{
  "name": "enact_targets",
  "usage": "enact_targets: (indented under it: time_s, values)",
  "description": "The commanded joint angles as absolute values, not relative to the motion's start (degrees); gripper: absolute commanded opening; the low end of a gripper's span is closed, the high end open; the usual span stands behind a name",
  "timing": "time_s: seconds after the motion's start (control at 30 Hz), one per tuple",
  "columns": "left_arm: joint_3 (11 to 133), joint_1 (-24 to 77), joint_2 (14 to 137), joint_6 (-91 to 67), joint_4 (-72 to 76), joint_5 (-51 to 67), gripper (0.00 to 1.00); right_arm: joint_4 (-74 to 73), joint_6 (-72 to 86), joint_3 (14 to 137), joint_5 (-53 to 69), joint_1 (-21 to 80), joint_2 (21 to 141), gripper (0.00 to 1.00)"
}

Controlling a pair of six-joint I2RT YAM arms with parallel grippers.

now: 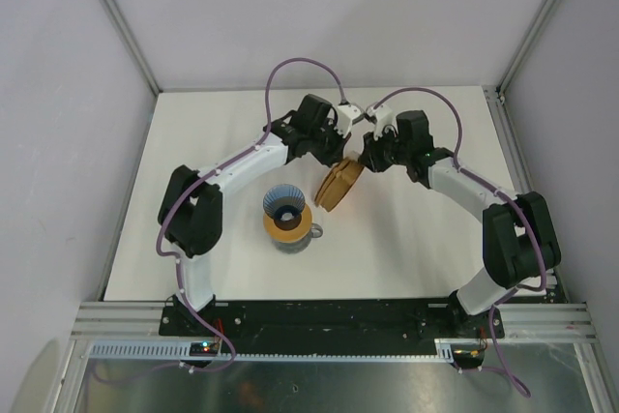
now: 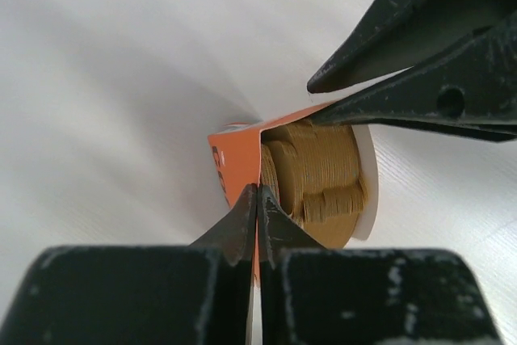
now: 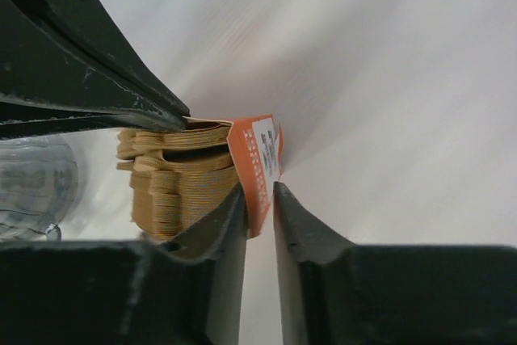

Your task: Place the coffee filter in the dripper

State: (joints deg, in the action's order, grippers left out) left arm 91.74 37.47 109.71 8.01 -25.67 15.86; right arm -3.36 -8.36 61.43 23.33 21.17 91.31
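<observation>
Working on one orange packet (image 1: 338,186) from two sides, both arms meet just beyond the centre of the table (image 1: 406,258).

Top view: the packet is tilted on edge. Whether it is lifted or touching the table cannot be told. The left claw (image 2: 257,198) reaches it from 11 o'clock and the right claw (image 3: 258,191) from 1 o'clock.

Left wrist view: the left claw's fingers are closed tight, tips together, on the orange wall at the packet's mouth. Whether a sheet of paper is caught with the wall cannot be told. The right claw shows at 2 o'clock, on the opposite lip.

Right wrist view: the right claw is still closing on the printed orange flap, which is loose in the narrow slot between its tips. The left claw shows at 10 o'clock.

Contents: a stack (image 2: 319,179) of tan filters sits inside the open mouth, its edges stepped. No one filter can be singled out from the stack.

The dripper (image 1: 286,201) is at 8 o'clock of the packet, near it but apart, blue, mouth up. It sits in a tan ring (image 1: 309,230) on top of a glass carafe (image 3: 32,187). Neither claw touches it.
</observation>
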Motion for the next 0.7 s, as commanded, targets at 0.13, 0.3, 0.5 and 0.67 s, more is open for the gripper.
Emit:
enact_targets:
  time_s: [0.13,0.3,0.5,0.67]
  values:
    - [97.06,38.23,109.74,10.60,-22.92,10.95,0.04,-1.94,-8.25,59.90,23.53,20.86,91.55,0.01]
    - [98.14,38.27,108.36,12.79,-22.91,5.08,0.23,1.39,-6.64,55.68,21.07,20.69,88.91,0.00]
    - [98.94,39.02,104.87,13.82,-27.02,14.16,0.42,4.32,-2.17,53.20,17.26,20.61,87.62,0.00]
    - [98.55,39.08,103.07,17.69,-32.23,26.44,0.38,4.87,-0.90,52.24,17.43,20.60,86.58,0.00]
